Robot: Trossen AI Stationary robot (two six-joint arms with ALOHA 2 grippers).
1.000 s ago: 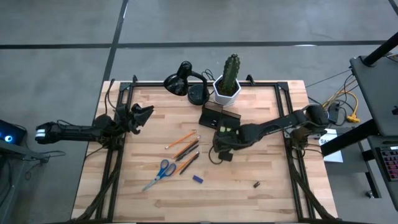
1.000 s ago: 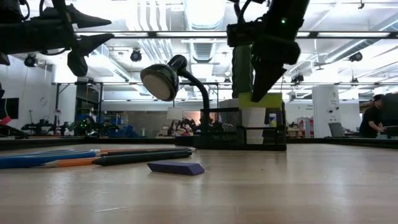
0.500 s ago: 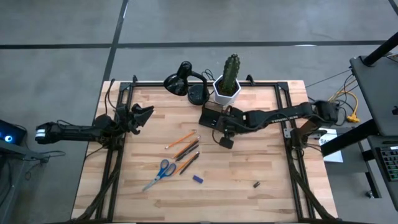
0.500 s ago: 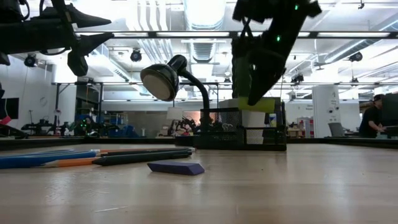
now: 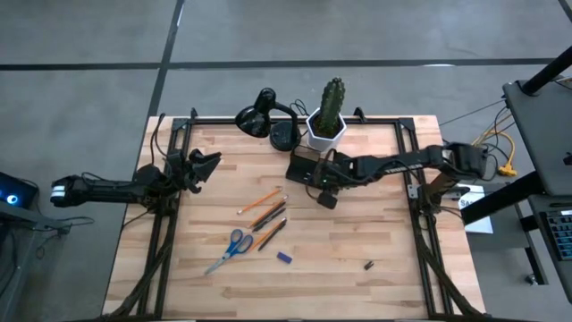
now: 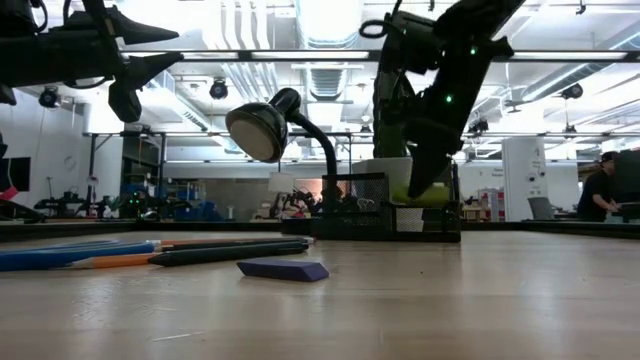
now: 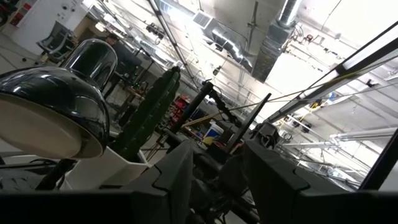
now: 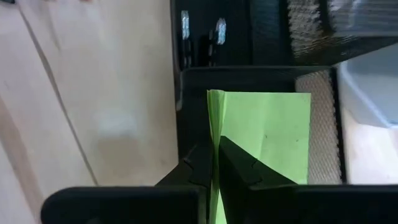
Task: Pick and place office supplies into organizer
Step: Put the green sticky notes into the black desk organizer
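My right gripper [image 8: 214, 165] is over the black mesh organizer [image 5: 307, 167], shut on the lime-green sticky-note pad [image 8: 261, 140]. In the low view the pad [image 6: 433, 196] sits low behind the organizer's mesh wall [image 6: 400, 215]. Orange and dark pencils [image 5: 264, 211], blue-handled scissors [image 5: 231, 248], a small blue block [image 5: 284, 258] and a tiny dark bit [image 5: 368, 265] lie flat on the table. My left gripper [image 5: 208, 163] waits open, raised near the table's left edge. My right gripper pinches the pad by one edge [image 8: 212, 134] between its two fingers [image 8: 239, 165]. It comes from above, slanting down from the table's right. The pad hangs below the fingers inside an organizer compartment; whether it touches the floor there, I cannot tell.
A black desk lamp [image 5: 259, 118] and a white hexagonal cactus pot [image 5: 328, 127] stand just behind the organizer at the far edge. Black frame rails [image 5: 165, 224] run along the table's left and right sides. Bare wood [image 5: 375, 224] lies at the near right.
My right gripper has moved toward the far edge over the organizer and then down, carrying the pad. In the low view the pad has dropped from above the organizer's rim to behind its mesh wall.
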